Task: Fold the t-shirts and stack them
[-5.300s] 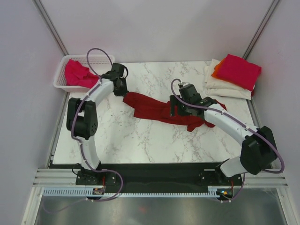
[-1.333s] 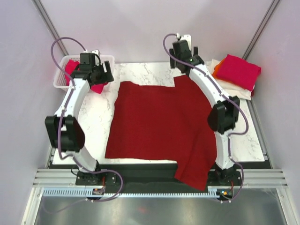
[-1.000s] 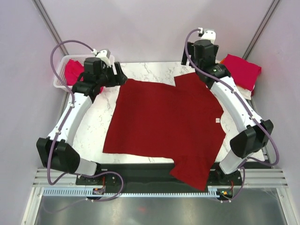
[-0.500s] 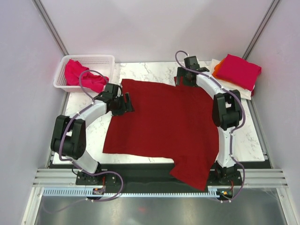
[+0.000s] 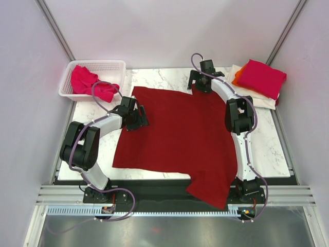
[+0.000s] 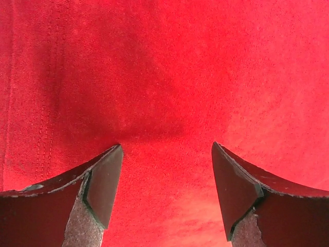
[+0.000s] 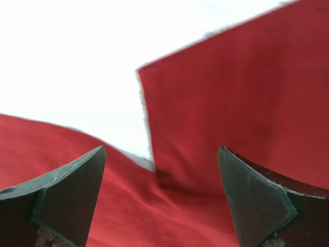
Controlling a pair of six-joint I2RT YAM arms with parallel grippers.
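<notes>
A dark red t-shirt (image 5: 180,134) lies spread flat over the marble table (image 5: 105,146), its lower right part hanging over the near edge. My left gripper (image 5: 138,116) sits low over the shirt's left edge, open, with only red cloth (image 6: 169,103) under its fingers (image 6: 105,180). At the shirt's far edge, my right gripper (image 5: 201,85) is open above the sleeve notch (image 7: 154,164), where white table shows. A folded pink t-shirt (image 5: 259,77) tops an orange (image 5: 237,78) and cream-white (image 5: 247,95) stack at the back right.
A white mesh basket (image 5: 92,67) at the back left holds crumpled pink-magenta shirts (image 5: 90,83). Grey walls close in on both sides and behind. The black base rail (image 5: 164,188) runs along the near edge.
The shirt went from a bunched strip to spread flat. In the last second both arms came down from raised positions to the shirt's left and far edges. The left jaws narrowed slightly.
</notes>
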